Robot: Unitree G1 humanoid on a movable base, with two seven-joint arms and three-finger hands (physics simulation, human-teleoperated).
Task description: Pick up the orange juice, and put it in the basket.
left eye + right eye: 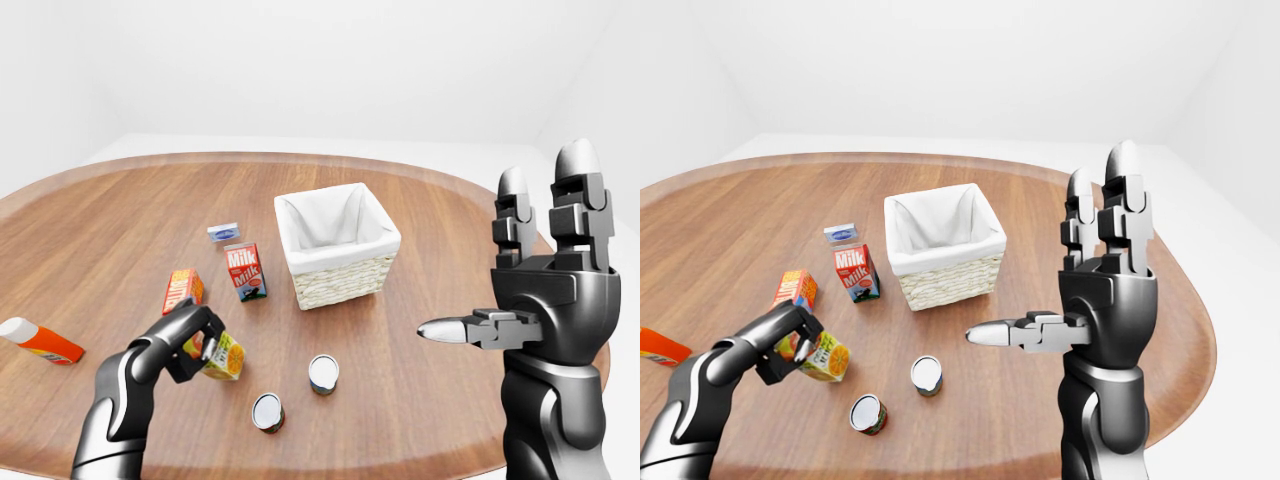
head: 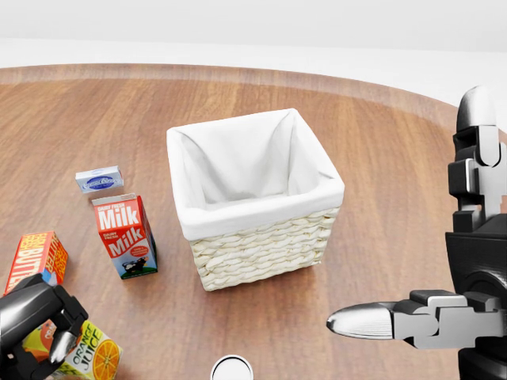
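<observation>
Near the bottom left of the left-eye view, the left robot hand (image 1: 188,338) is curled round the orange juice carton (image 1: 223,356), fingers over its upper end and printed face. The carton tilts; whether its base rests on the tabletop (image 1: 430,235) cannot be told. It lies well apart from the basket (image 1: 338,243), with the milk carton (image 1: 245,271) between and the butter box (image 1: 182,290) just beside the hand.

Handling, as judgement: a small card carton, probably light, fairly stiff along its edges but liable to dent on the flat faces. The printed skin looks smooth, so it could slip or twist in a loose hold. The sound place to hold it is across two opposite flat sides at mid-height, clear of the folded top. The present hold sits high and looks closed, though how firm it is cannot be confirmed.

Right robot hand (image 1: 1095,290): raised over the right side of the tabletop, fingers straight up and thumb out sideways, spread wide, holding nothing.

Containers: the basket is woven wicker with a white cloth lining folded over the rim; nothing shows inside it, and the near inner wall hides part of its floor. Two cans (image 1: 324,373) stand upright close to the near edge, tops shut. A small blue-and-white box (image 1: 223,232) lies beyond the milk carton. An orange-and-white tube (image 1: 40,340) lies at far left.
</observation>
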